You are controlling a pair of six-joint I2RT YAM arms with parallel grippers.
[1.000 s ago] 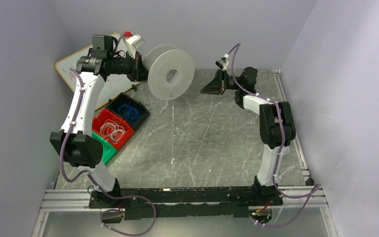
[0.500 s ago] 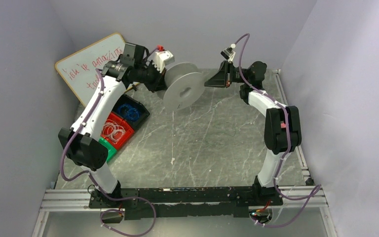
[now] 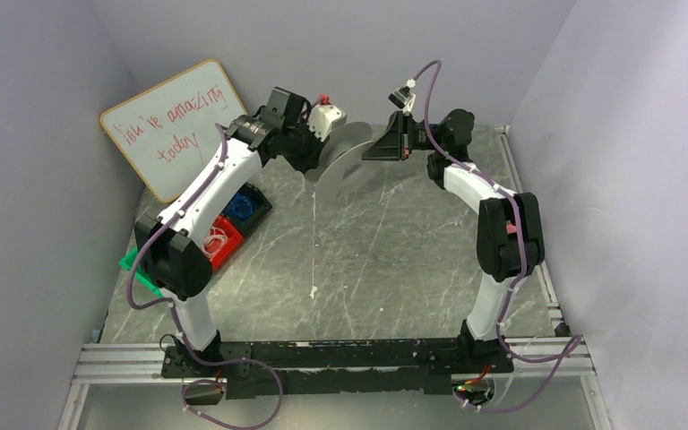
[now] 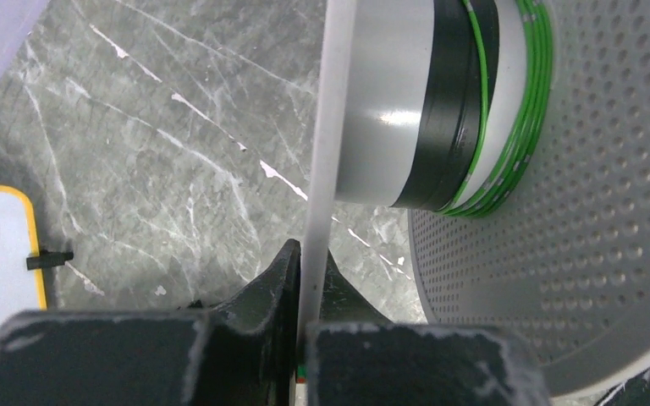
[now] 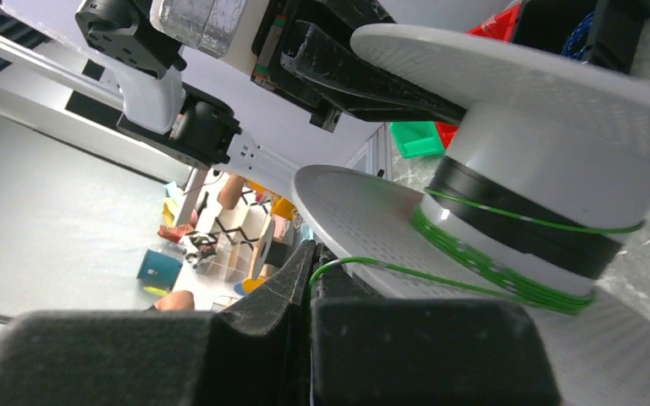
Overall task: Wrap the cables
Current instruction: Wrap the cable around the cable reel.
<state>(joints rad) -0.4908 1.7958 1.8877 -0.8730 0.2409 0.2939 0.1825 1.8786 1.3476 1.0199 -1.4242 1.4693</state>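
Top external view shows the two arms meeting at the far side of the table [image 3: 385,269], with a white spool [image 3: 345,170] up in the air between them. Left wrist view shows why it does not fall. The left gripper [image 4: 309,275] is pinched tight on the thin edge of one of the spool's round plates, so the spool cannot drop or roll away. The cables [image 4: 535,85] are one thin green wire, and some of it is already wound in neat rings around the middle of the spool, next to a black band [image 4: 453,101]. Right wrist view shows the right gripper [image 5: 309,275] squeezed shut on the loose end of that green wire, just beside the spool's other plate. A short bit of wire runs from the gripper to the rings. I think one arm holds the spool and the other holds the wire so the wire can be pulled snug and laid round and round. The wire is very thin, so it could slip out or slide off the rings if it goes slack. A red bin [image 3: 222,244] with other wire sits well apart on the left.
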